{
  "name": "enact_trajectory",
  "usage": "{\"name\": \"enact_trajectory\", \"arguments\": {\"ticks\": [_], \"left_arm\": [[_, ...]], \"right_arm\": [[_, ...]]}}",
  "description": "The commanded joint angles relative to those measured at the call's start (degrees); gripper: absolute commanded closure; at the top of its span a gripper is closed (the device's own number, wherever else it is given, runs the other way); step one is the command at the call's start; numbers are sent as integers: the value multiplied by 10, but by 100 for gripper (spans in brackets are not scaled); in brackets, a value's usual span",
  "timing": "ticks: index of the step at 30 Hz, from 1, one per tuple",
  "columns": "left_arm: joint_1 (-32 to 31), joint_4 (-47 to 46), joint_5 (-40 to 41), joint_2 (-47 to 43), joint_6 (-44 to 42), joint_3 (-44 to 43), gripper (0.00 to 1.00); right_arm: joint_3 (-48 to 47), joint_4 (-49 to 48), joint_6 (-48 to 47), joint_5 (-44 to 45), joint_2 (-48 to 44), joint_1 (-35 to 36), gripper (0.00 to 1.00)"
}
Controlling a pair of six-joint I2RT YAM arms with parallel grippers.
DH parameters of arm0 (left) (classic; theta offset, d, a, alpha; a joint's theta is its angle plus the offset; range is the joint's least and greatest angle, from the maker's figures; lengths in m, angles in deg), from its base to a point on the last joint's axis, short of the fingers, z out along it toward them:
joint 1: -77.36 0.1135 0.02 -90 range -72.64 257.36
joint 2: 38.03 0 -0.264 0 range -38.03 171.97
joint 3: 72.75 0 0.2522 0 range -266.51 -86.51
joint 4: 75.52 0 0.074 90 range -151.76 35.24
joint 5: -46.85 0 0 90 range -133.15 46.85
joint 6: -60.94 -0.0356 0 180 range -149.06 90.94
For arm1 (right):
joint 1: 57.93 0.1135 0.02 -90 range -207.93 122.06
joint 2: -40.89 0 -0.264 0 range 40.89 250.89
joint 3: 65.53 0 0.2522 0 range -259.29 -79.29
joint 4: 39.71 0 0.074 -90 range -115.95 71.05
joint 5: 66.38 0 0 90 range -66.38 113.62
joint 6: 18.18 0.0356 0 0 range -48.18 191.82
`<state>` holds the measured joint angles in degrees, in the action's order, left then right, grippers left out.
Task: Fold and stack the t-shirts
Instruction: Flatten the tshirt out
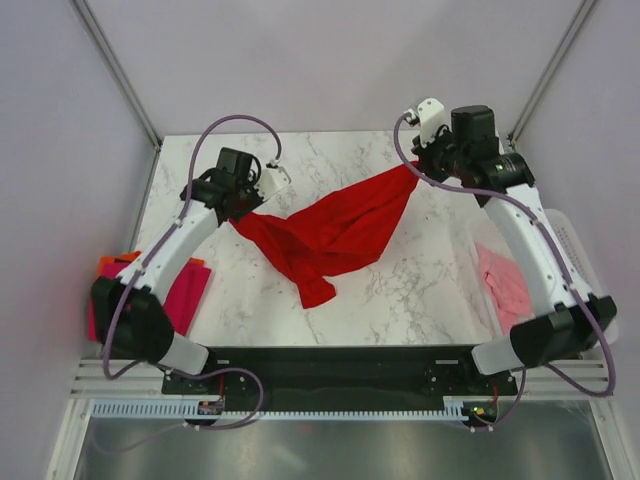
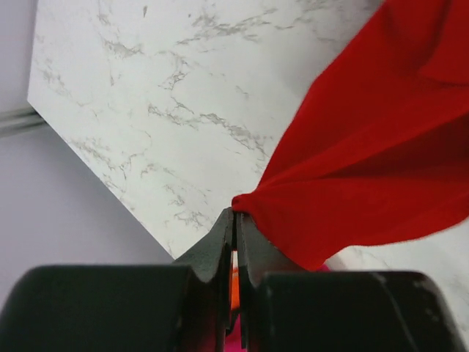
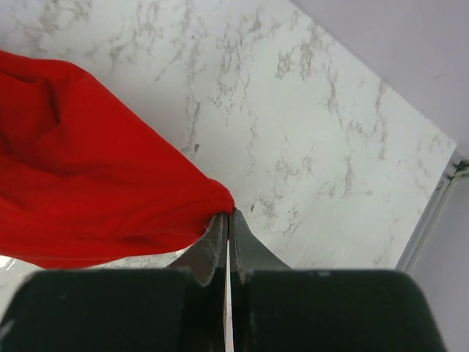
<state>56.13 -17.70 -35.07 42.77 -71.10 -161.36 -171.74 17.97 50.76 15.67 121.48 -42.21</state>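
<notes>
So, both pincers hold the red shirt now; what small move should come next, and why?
Probably move the two arms slightly further apart to pull the cloth taut. The left pincer and right pincer each pinch one end of the red t-shirt, but it sags bunched between them, its lowest part drooping toward the table, so it cannot lie flat yet.
</notes>
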Motion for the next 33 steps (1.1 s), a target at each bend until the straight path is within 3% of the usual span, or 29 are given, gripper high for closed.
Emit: {"name": "enact_trajectory", "arguments": {"ticks": [1,4,6,7,9,14,17,21,24,33], "left_arm": [[61,-116,25,122,-66,-27,92],[100,-114,43,242,-24,-143,87],[112,-102,54,294,11,-237,72],[116,-82,69,330,27,-267,55],[117,-45,68,348,75,-333,43],[119,51,-22,315,186,-324,20],[122,109,-109,309,215,-305,24],[126,129,-160,318,228,-265,31],[164,154,-232,351,250,-280,41],[231,173,-300,443,250,-364,43]], "right_arm": [[-18,-31,30,9,105,-38,100],[-71,-39,37,6,196,-59,100],[-130,-31,39,-9,261,-61,100],[-149,-25,40,-17,294,-61,100],[-189,-18,53,-33,311,-61,100],[-162,-26,40,-39,279,-61,100],[-118,-31,32,-43,250,-60,100],[-91,-22,34,-53,243,-61,100],[-97,-10,24,-60,246,-61,100],[-99,6,1,-39,258,-57,100]]}}
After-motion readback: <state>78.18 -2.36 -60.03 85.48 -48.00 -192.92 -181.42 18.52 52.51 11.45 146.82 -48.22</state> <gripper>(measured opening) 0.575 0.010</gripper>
